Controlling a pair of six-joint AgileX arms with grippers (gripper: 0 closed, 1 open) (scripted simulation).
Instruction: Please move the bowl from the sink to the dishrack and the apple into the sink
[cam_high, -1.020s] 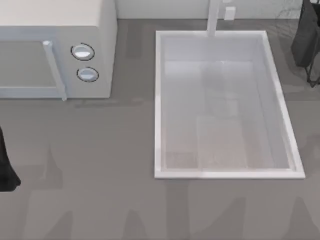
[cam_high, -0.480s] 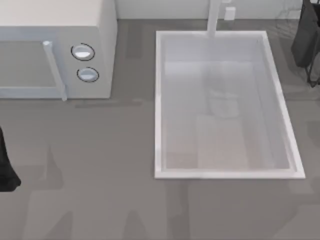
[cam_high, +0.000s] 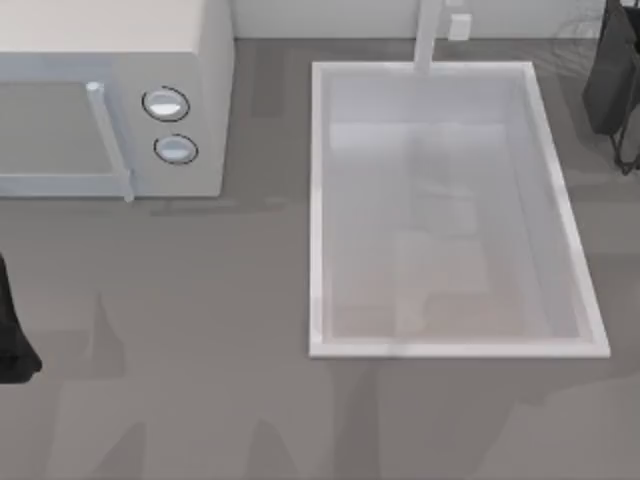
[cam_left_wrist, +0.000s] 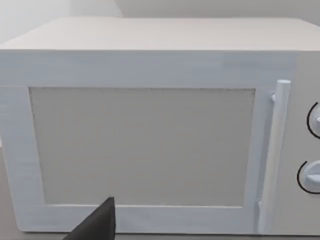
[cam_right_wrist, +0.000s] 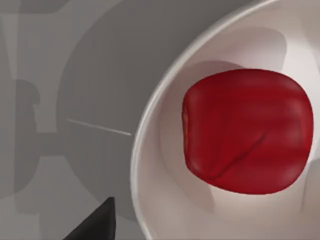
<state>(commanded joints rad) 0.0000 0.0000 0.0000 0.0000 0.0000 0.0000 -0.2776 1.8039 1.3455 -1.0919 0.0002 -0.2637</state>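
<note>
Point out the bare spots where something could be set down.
The sink basin lies bare within its white rim. Grey table runs free in front of the microwave and sink. The gap between microwave and sink is narrow. Top view's right far corner is crowded by a black arm.

Sink (cam_high: 318, 210) basin apparently open, microwave (cam_high: 205, 100) beside

Left arm (cam_high: 12, 330) at table's left edge; right arm (cam_high: 612, 75) far right.

— What do you count?
— I count one sink (cam_high: 450, 345), one microwave (cam_high: 110, 95) with two knobs (cam_high: 166, 104).
— Fruit?
— One apple (cam_right_wrist: 247, 131), in one white dish (cam_right_wrist: 160, 200).
</note>
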